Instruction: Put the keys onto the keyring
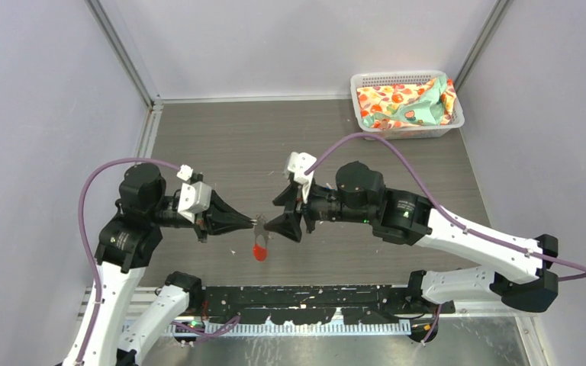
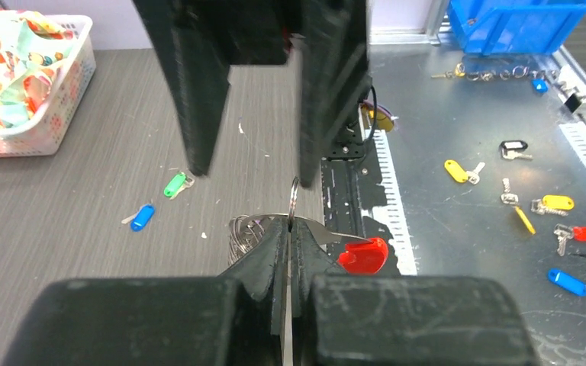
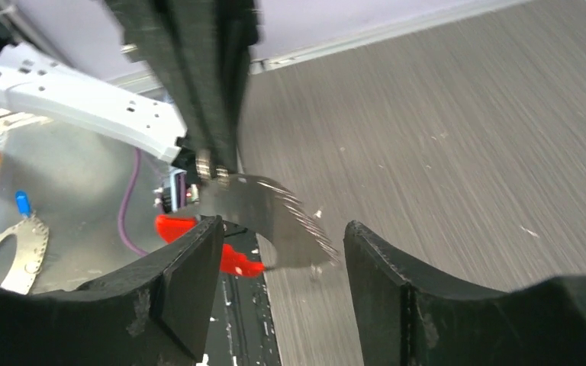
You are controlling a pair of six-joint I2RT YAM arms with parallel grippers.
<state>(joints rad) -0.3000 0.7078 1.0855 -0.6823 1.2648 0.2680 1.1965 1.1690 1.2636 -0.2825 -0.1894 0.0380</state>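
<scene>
My left fingers (image 2: 272,252) pinch the keyring (image 2: 240,232) above the middle of the near edge of the worktop (image 2: 84,229), red tag (image 2: 364,256) dangling, my right fingers (image 3: 191,286) spread wide either side of it, while the blue key (image 2: 143,217) and green key (image 2: 175,184) lie together on the surface.

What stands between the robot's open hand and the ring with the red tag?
Nothing visible. The right hand is open with the keyring right at its fingertips, while the left hand pinches the ring.
</scene>
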